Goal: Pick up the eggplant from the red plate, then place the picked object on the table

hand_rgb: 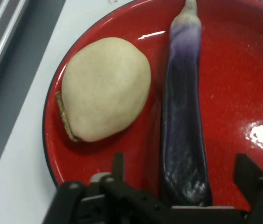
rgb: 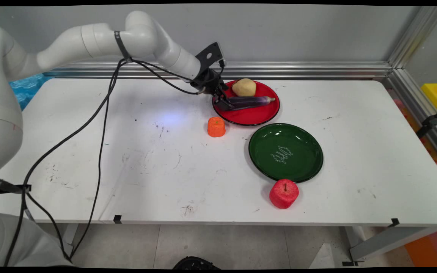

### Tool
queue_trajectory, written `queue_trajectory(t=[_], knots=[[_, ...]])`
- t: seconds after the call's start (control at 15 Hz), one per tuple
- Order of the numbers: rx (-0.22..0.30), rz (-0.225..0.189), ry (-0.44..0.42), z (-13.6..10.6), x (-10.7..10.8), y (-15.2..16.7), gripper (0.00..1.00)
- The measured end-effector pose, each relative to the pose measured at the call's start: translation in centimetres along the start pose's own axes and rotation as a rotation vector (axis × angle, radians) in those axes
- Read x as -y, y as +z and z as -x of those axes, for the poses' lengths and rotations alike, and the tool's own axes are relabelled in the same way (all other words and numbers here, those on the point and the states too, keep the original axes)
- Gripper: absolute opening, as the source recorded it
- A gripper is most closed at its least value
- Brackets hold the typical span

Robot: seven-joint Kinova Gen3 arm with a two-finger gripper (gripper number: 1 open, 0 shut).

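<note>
Nearest the camera, toward the right: a red apple (rgb: 283,193) on the white table (rgb: 127,170), just off the near rim of a green plate (rgb: 285,151) that holds nothing. Farther back and left of that plate, an orange, carrot-like piece (rgb: 216,126), standing alone on the bare surface, just beside the near-left rim of a red plate (rgb: 254,115). On the red plate, 2 items: a long purple eggplant (rgb: 249,101) lying left to right across the middle, stem to the right, and behind it, at the far side, a pale potato (rgb: 244,87). At the eggplant's left end, the black gripper (rgb: 224,104), reaching down from the upper left. In the hand view, the 2 fingers (hand_rgb: 250,175) spread wide on either side of the eggplant's (hand_rgb: 183,140) blunt end, gaps visible on both sides: starting to close, gripping nothing yet, straddling the vegetable near the plate floor (hand_rgb: 243,84). The potato (hand_rgb: 105,88) just beside the eggplant, seemingly apart by a thin strip of red. By judgement, risks here: a smooth, tapering, rounded skin apt to squirt out of a pinch taken this close to the end; a long body held at 1 end likely to droop or swing; the potato near enough to get nudged; fingertips low enough to scrape or shift the plate.
</note>
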Motion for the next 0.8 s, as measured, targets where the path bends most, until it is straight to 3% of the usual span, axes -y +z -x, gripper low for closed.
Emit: queue_trajectory(t=[0.07,0.8], knots=[[-0.001,0.003,-0.002,0.0,0.0,0.3,0.00],[-0.010,0.051,-0.014,-0.3,-0.4,1.0,0.00]])
